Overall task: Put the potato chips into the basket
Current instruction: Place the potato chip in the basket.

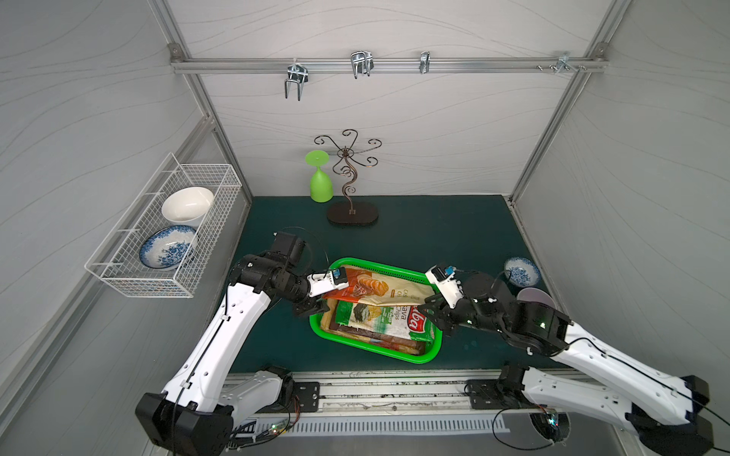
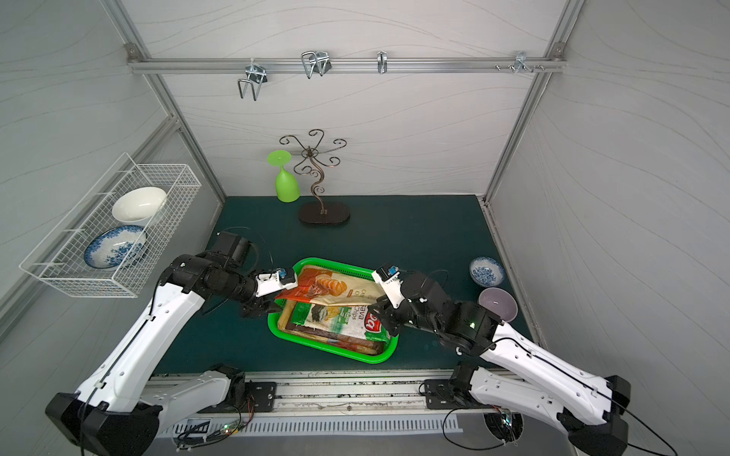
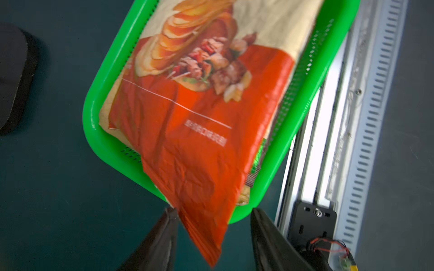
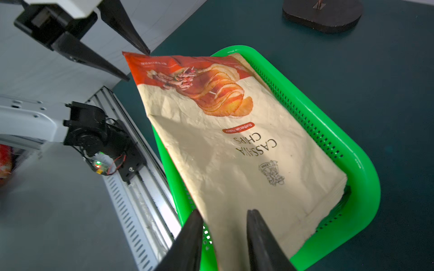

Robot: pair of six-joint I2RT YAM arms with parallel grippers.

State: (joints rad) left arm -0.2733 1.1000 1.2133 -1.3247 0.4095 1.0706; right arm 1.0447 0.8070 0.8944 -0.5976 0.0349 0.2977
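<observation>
Teal mat (image 1: 434,237) — bag (image 1: 387,288) perhaps between parted jaws

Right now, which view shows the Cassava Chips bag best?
Right wrist: the Cassava Chips bag fills the frame, label readable, over the green basket. Left wrist shows mostly its orange end, blurred. In both top views it is small, askew atop other bags.

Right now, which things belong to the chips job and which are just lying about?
Job: Cassava bag, other bags under it, basket.
Lying about: wire rack, white bowl, blue bowl, goblet, metal stand, blue dish, purple bowl.
</observation>
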